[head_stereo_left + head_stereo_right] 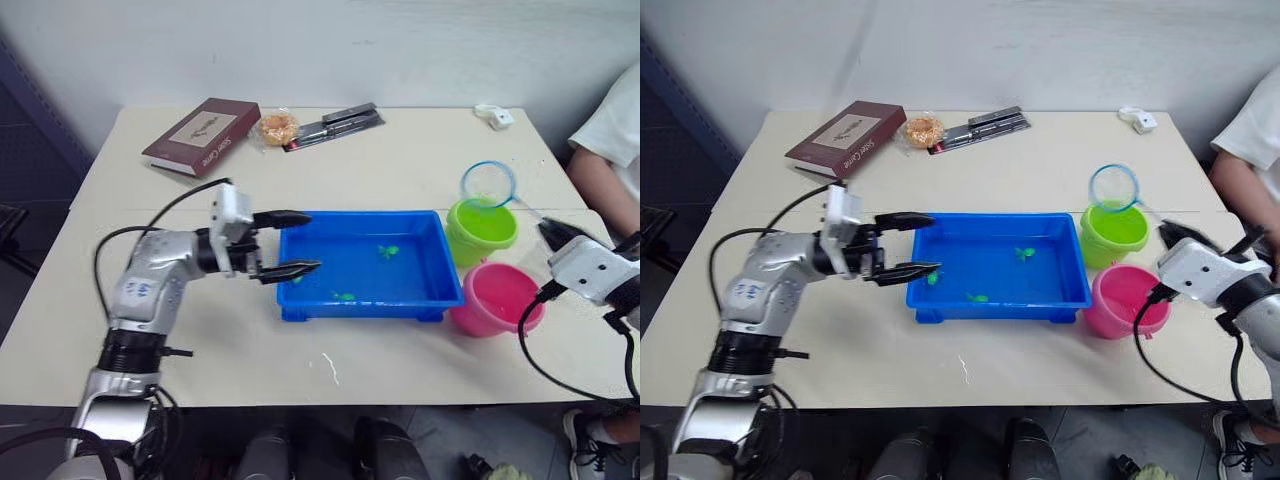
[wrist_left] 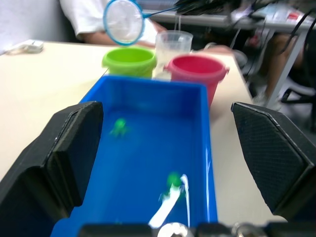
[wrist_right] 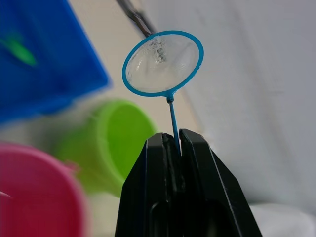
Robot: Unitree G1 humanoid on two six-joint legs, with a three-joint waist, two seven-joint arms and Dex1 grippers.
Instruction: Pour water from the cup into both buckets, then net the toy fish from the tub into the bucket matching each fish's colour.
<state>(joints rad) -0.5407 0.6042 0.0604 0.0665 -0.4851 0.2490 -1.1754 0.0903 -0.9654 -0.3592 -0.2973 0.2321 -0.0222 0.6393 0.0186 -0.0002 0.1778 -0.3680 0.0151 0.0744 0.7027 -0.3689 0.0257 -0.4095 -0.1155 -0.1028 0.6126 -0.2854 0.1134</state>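
The blue tub [image 1: 368, 262] served as the reference point here. The netting stage looked to be under way: the right gripper [image 3: 176, 148] had its two black fingers closed tight on the thin stick of the net [image 3: 163, 63], and the hoop hung in the air above the far rim of the green bucket [image 1: 481, 229], which stood just beyond the tub's right end. The pink bucket [image 1: 495, 298] sat beside the green one, nearer the table's front edge and also just off the tub's right end. The mesh looked empty, with no fish visible in it.

Three small green fish remained in the tub: one [image 1: 388, 251] toward the far right part, one [image 1: 344, 296] near the front wall, and one [image 1: 297, 279] at the left end. No pink fish could be made out in the tub. Whether any fish already lay in either bucket could not be told. The clear cup [image 2: 173, 47] stood behind the two buckets, on the side away from the tub; whether the pouring was done could not be confirmed, though it probably was, given that the net was in use.

The left gripper [image 1: 287, 243] hovered at the tub's left end with its fingers spread wide, holding nothing, the lower finger [image 1: 290, 269] reaching over the tub's left rim.

So at least three green fish were left to scoop, all well apart from the hoop, which would have to travel back over the tub
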